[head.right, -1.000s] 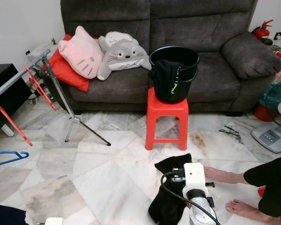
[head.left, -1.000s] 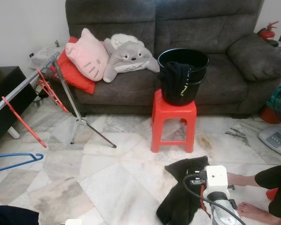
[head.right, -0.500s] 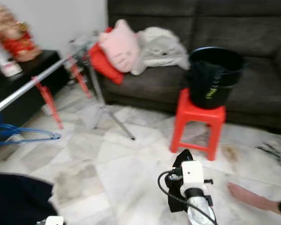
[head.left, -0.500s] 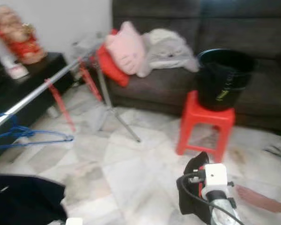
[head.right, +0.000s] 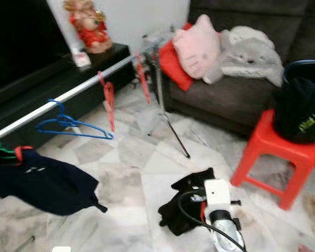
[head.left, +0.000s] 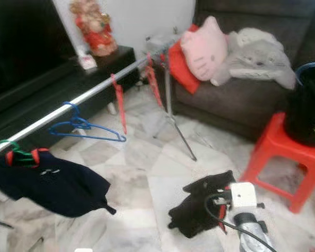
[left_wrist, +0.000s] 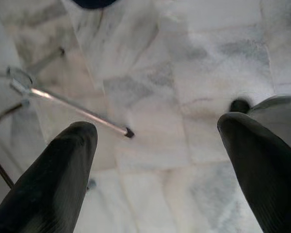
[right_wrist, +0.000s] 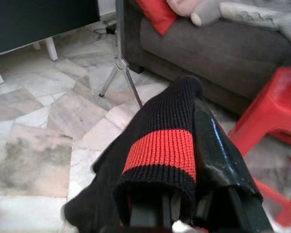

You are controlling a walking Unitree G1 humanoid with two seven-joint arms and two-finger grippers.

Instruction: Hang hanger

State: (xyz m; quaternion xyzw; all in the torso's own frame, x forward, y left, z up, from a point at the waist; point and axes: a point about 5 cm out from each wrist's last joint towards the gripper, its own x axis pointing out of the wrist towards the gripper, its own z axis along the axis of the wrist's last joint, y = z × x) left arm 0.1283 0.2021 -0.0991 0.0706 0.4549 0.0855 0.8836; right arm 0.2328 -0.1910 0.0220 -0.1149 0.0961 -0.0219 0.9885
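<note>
Jaws of the right gripper (right_wrist: pixel 184 162) pinched shut under a black ribbed sweater (head.left: pixel 199 210) with a red stripe, the soft knit draped over them and dangling low above the marble floor (left_wrist: pixel 150 73), likely for carrying to the steel rail (head.left: pixel 89 100), well apart. Rail hung with a thin blue hanger (head.left: pixel 86 131) and a navy top (head.left: pixel 52 184). Any hanger inside the sweater hidden by cloth; left gripper (left_wrist: pixel 155 145) spread wide, empty, moving.
</note>
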